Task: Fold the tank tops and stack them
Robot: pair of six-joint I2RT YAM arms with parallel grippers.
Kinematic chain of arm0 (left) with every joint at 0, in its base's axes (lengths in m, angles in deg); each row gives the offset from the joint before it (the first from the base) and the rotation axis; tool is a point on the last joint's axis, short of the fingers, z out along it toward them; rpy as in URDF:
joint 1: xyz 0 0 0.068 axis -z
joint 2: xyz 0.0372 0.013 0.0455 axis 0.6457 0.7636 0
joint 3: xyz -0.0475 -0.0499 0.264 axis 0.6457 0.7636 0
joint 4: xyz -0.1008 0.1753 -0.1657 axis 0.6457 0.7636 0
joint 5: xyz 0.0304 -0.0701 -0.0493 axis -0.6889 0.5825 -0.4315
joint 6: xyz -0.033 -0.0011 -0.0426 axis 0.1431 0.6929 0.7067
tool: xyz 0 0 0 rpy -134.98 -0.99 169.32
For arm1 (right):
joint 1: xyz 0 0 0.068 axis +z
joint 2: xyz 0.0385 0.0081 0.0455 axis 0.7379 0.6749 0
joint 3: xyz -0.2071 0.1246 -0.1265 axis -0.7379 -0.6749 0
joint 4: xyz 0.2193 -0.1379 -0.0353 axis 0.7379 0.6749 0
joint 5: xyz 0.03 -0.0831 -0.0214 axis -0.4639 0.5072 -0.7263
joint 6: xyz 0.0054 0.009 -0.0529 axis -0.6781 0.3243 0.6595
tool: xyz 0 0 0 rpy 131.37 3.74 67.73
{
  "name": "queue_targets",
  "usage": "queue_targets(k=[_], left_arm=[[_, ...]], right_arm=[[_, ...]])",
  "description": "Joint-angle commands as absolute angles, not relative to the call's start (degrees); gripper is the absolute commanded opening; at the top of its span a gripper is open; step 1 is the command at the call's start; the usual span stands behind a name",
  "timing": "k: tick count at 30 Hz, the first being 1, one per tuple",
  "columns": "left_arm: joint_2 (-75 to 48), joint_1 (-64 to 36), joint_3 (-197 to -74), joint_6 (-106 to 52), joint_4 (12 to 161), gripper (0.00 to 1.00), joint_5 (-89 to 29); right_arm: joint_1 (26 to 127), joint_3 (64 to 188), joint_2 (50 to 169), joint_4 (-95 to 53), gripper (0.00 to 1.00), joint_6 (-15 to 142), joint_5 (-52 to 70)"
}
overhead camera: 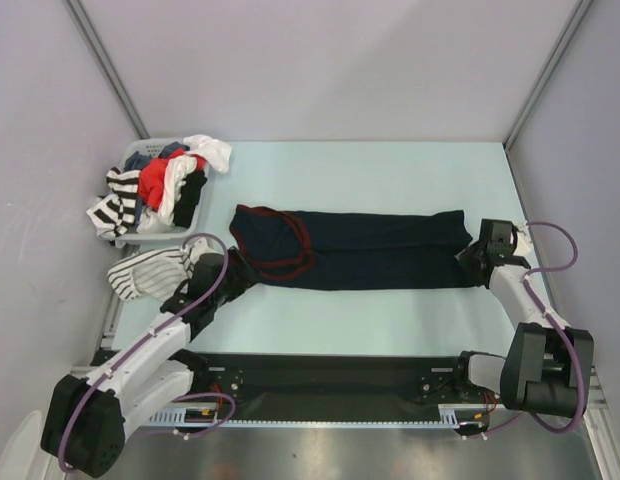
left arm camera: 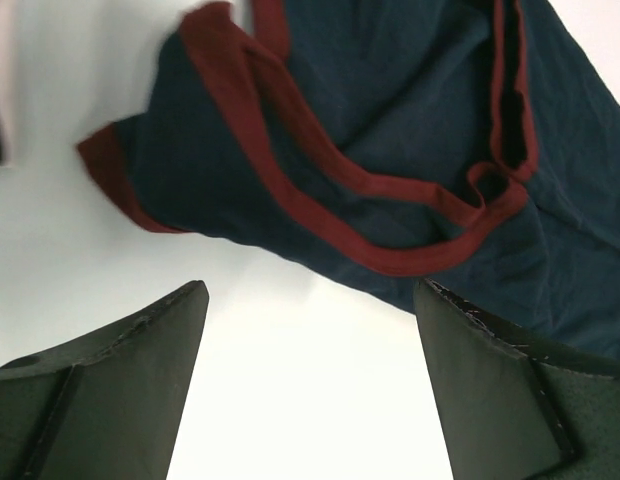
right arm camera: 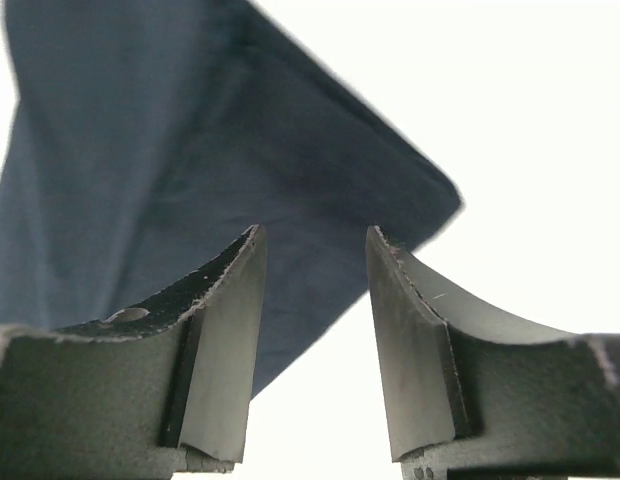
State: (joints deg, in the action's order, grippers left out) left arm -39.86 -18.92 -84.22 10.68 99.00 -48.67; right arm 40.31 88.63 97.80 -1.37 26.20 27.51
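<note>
At upper left, a laundry basket (overhead camera: 160, 237) holds mixed clothes, and the white striped tank top (overhead camera: 148, 272) lies just below it. The left gripper (overhead camera: 230, 268), jaws wide apart and empty, is at the maroon-trimmed end of the navy jersey (overhead camera: 370, 248), which stretches across mid-frame. At the jersey's right corner, the right gripper (overhead camera: 470, 256) stands partly open, gripping nothing.

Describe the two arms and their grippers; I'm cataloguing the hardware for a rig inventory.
Both the left arm and right arm have white links with bulky black joint housings, and a purple cable loops along each. The left gripper and right gripper each carry two dark, wedge-shaped fingers with scuffed, pale-flecked edges. No markings are legible.
</note>
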Motion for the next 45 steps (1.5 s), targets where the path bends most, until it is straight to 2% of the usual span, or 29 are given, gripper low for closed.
queue_targets(k=[1, 8, 13, 15, 16, 19, 21, 22, 23, 28, 32, 38, 45], left_arm=[[-37.0, -16.3, -84.4, 14.4, 93.4, 0.89, -50.2], [-32.3, -16.1, -83.8, 15.2, 89.0, 0.90, -51.7], [-27.1, -16.2, -84.1, 15.2, 85.3, 0.90, -53.1], [-25.1, -16.2, -84.9, 15.0, 84.1, 0.90, -53.1], [-22.9, -16.2, -85.2, 15.0, 83.6, 0.91, -52.8], [-19.1, -16.2, -86.1, 15.2, 81.5, 0.91, -52.4], [-17.4, -16.2, -86.8, 15.2, 80.4, 0.90, -53.1], [-16.0, -16.6, -87.1, 15.2, 80.2, 0.90, -53.5], [-15.2, -16.9, -87.6, 15.0, 79.8, 0.90, -53.5], [-8.4, -19.9, -92.3, 13.2, 78.8, 0.88, -53.2], [-3.2, -21.9, -97.3, 12.4, 78.3, 0.89, -51.5], [8.2, -22.6, -111.0, 11.3, 81.5, 0.88, -49.9], [24.8, -21.7, -137.5, 7.5, 89.7, 0.86, -48.1]], right_arm=[[38.6, 87.1, 96.8, 2.5, 0.50, 22.3, 29.9], [33.2, 81.4, 99.8, -4.0, 0.48, 23.4, 19.6], [33.0, 80.6, 103.9, -8.1, 0.46, 22.5, 16.9], [33.0, 80.1, 104.7, -9.2, 0.39, 21.5, 16.9], [33.1, 79.7, 104.7, -9.4, 0.31, 21.4, 17.1], [33.1, 79.3, 104.6, -9.7, 0.22, 21.3, 17.9], [33.1, 79.3, 104.2, -9.3, 0.12, 21.6, 18.2], [33.1, 79.2, 103.8, -9.3, 0.03, 21.8, 18.2], [33.4, 79.2, 103.5, -9.2, 0.00, 21.8, 17.9], [36.0, 78.3, 101.4, -7.1, 0.00, 21.6, 18.4], [41.6, 77.0, 100.9, -5.7, 0.00, 18.9, 16.9], [59.0, 76.4, 98.3, -0.1, 0.00, 11.2, 19.0], [83.0, 75.1, 91.5, 6.1, 0.00, -4.0, 22.1]])
